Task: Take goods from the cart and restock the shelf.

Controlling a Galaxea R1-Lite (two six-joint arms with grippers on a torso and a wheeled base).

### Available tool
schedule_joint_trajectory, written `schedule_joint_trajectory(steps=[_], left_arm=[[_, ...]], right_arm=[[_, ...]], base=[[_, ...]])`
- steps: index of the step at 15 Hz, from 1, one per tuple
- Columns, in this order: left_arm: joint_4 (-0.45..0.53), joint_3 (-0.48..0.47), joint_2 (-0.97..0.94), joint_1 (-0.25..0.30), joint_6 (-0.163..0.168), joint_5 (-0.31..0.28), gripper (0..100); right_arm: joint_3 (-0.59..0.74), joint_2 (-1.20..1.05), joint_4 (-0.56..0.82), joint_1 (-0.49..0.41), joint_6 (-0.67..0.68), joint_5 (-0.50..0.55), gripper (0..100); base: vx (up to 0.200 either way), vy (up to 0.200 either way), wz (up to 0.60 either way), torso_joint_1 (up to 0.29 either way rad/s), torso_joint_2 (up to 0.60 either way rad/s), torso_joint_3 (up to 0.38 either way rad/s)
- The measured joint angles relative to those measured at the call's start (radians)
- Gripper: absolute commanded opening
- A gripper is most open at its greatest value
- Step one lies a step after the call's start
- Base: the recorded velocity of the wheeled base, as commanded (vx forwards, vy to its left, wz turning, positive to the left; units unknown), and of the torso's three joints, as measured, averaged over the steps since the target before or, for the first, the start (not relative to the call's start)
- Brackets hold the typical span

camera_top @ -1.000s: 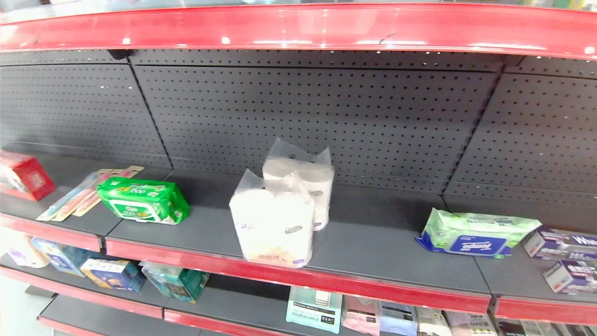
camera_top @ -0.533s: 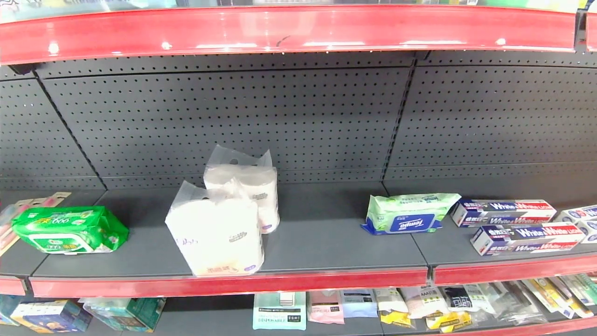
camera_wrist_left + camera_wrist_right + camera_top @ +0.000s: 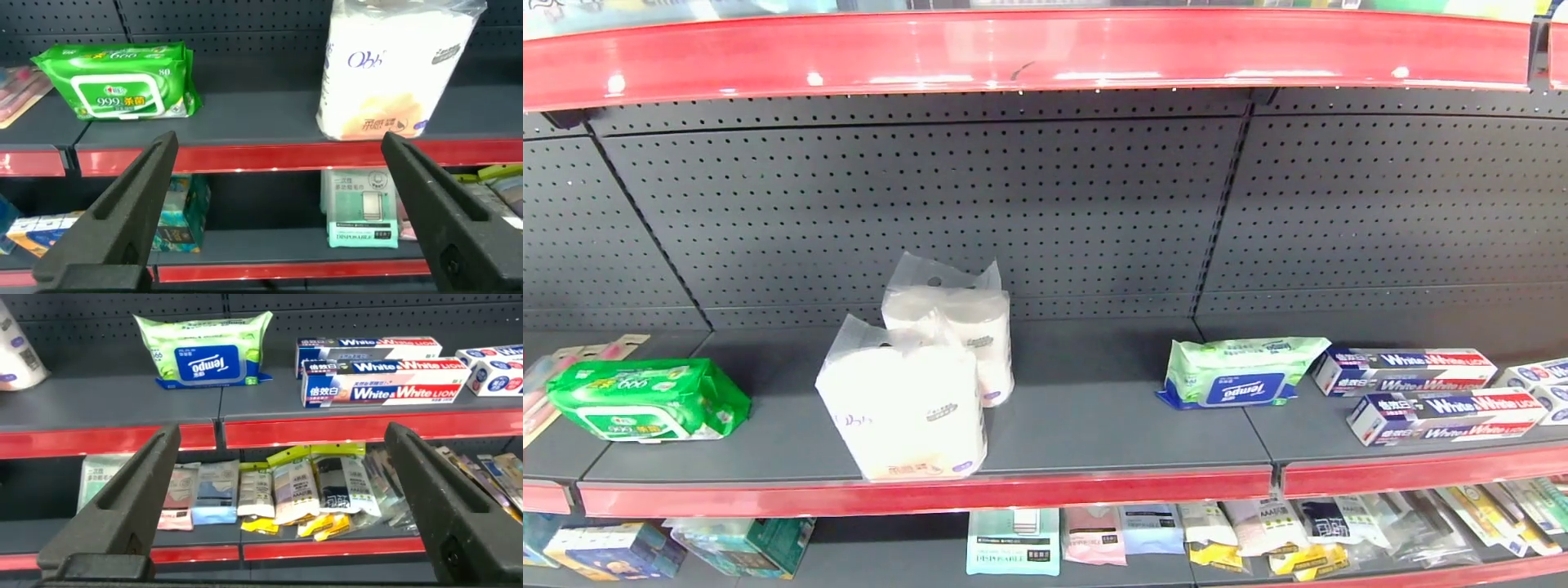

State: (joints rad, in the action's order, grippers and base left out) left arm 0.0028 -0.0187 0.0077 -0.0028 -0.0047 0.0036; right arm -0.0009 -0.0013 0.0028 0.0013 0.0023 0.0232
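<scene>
A dark shelf with a red front edge carries the goods. Two white paper-roll packs stand left of its middle, one at the front and one behind it. Far left lies a green wipes pack. Right of the middle lie a pale green and blue wipes pack and toothpaste boxes. My left gripper is open and holds nothing, in front of the shelf edge between the green pack and the front paper pack. My right gripper is open too, facing the wipes pack and toothpaste boxes.
Toothbrush cards lie at the far left. The lower shelf holds flat pouches and small boxes. An upper shelf's red edge overhangs. Bare shelf lies between the paper packs and the pale green wipes pack.
The head camera has swung to the right, bringing the toothpaste boxes into view. The goods on the shelf have not moved.
</scene>
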Motion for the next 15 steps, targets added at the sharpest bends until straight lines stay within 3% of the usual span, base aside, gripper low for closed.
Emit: schedule_joint_trajectory(steps=[3,4,6,8,12,15], left_arm=[[-0.003,-0.183,0.148,-0.021,-0.085,0.005,100],[-0.006,-0.253,0.232,-0.024,-0.095,0.031,100],[0.005,-0.350,0.413,-0.003,-0.088,0.141,100],[0.015,-0.383,0.571,0.030,-0.093,0.203,100],[0.013,-0.377,0.826,0.072,-0.115,0.206,100],[-0.045,-0.383,1.011,0.117,-0.120,0.204,100]], right_arm=[[0.000,0.000,0.000,0.000,0.000,0.000,100],[0.000,0.000,0.000,0.000,0.001,0.000,100],[0.000,0.000,0.000,0.000,0.000,0.000,100],[-0.001,0.000,0.000,0.000,0.000,0.000,100],[0.000,0.000,0.000,0.000,0.000,0.000,100],[0.000,0.000,0.000,0.000,0.000,0.000,100]], base=[[0.000,0.000,0.00,0.000,0.00,0.000],[0.000,0.000,0.00,0.000,0.00,0.000],[0.000,0.000,0.00,0.000,0.00,0.000],[0.000,0.000,0.00,0.000,0.00,0.000],[0.000,0.000,0.00,0.000,0.00,0.000],[0.000,0.000,0.00,0.000,0.00,0.000]])
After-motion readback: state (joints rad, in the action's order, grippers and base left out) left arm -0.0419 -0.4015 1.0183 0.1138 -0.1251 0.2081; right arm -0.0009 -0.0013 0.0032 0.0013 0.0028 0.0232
